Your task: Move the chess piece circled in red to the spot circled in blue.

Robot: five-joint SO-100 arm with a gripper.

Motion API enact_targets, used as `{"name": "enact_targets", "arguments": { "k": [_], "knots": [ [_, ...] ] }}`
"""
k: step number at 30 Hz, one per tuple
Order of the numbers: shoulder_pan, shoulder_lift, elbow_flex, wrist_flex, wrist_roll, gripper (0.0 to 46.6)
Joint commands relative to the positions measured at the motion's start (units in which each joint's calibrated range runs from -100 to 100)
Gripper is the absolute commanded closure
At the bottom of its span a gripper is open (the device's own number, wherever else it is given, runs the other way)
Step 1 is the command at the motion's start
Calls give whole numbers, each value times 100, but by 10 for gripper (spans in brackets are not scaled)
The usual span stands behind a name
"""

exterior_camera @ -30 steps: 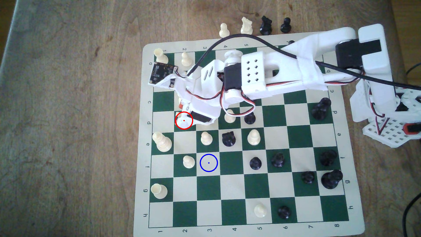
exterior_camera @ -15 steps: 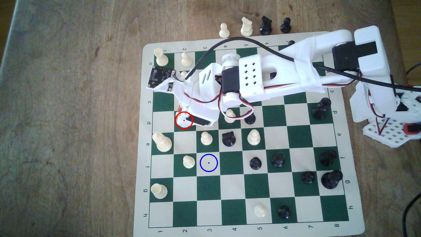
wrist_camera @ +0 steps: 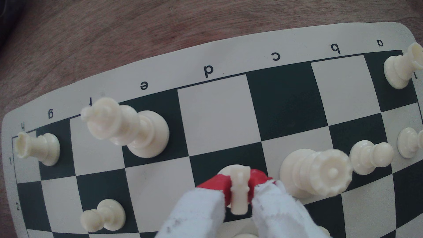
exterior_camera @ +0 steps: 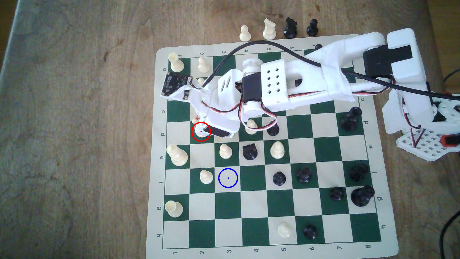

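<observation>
Knight (wrist_camera: 239, 186) stands clamped in the closed gripper (wrist_camera: 238, 188) on its green square; next, lift clear and carry to the blue-ringed square (exterior_camera: 228, 177).

A brown wooden table (exterior_camera: 74, 124) carries a roll-up chess board (exterior_camera: 273, 245) with green and cream squares. Beside the board's far edge, four pieces stand directly on the wood: a cream pawn (exterior_camera: 245, 33), a cream knight (exterior_camera: 269, 29), perhaps a black knight (exterior_camera: 290, 27), and a black pawn (exterior_camera: 312, 27).
</observation>
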Motion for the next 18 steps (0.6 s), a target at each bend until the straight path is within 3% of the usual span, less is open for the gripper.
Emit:
{"name": "enact_targets", "arguments": {
  "k": [1,12,18],
  "knots": [
    [31,-1107,-484,8,-39,464],
    [-517,-2397,676,49,-44,464],
    [-1056,-3187,2226,-295,-20,464]
  ]
}}
